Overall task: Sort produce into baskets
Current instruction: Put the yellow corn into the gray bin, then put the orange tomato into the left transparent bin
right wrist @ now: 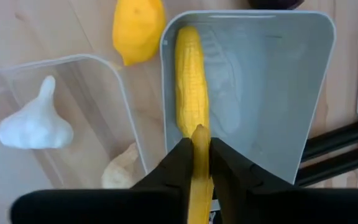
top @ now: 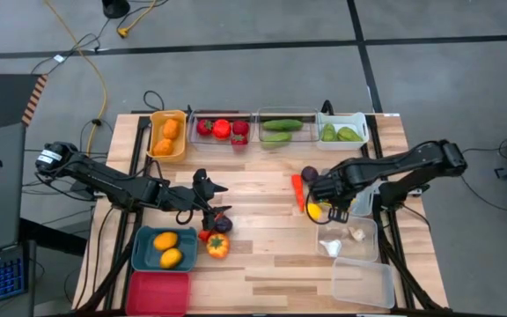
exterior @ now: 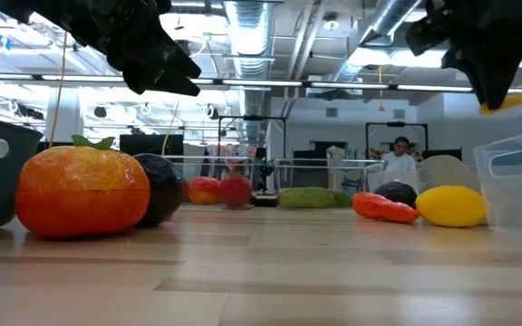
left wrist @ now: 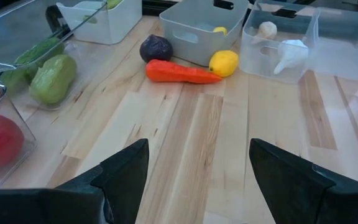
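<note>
My right gripper is shut on a narrow yellow piece. It hangs over a grey-white bin at the table's right, where a yellow corn cob lies. My left gripper is open and empty. It hovers left of the middle, above an orange pepper, a dark purple piece and a red piece that rest on the table. A carrot, a purple piece and a lemon lie beside the right gripper. My right gripper pinches the narrow yellow piece between its two fingers, with the pointed end showing just past the fingertips. The fingers point down, across the piece. The piece is lifted clear of the table in the low view.
Along the far edge stand an orange-yellow bin with orange fruit, a clear bin with red pieces, a clear bin with green ones and a white bin. Nearer are a teal bin, a red bin, a garlic bin and a clear bin.
</note>
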Tool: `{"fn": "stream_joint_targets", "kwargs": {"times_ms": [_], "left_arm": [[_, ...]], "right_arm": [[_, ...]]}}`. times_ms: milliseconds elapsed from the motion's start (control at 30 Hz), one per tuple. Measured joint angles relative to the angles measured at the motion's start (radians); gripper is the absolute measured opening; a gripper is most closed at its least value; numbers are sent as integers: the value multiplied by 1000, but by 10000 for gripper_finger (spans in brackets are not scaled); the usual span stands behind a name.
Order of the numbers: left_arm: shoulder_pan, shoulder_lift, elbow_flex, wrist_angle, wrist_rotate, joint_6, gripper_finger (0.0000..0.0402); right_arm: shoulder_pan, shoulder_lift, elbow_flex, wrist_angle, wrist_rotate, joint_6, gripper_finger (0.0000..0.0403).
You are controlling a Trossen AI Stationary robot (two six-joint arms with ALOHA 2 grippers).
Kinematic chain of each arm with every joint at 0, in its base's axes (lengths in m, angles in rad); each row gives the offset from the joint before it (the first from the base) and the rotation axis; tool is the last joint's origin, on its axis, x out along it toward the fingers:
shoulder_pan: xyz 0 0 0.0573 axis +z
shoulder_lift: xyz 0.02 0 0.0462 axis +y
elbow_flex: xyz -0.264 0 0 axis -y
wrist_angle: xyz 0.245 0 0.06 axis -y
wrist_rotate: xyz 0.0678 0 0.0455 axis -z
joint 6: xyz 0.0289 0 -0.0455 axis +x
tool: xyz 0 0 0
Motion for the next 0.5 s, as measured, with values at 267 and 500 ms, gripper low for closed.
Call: {"fn": "stream_joint_targets", "kwargs": {"times_ms": [267, 500], "left_arm": [[0, 0, 0, 2, 2, 0, 267], [0, 0, 0, 2, 5, 0, 267]], "right_arm": [[-1, 30, 0, -9, 0, -2, 187], [-1, 32, 0, -3, 0, -2, 220]]}}
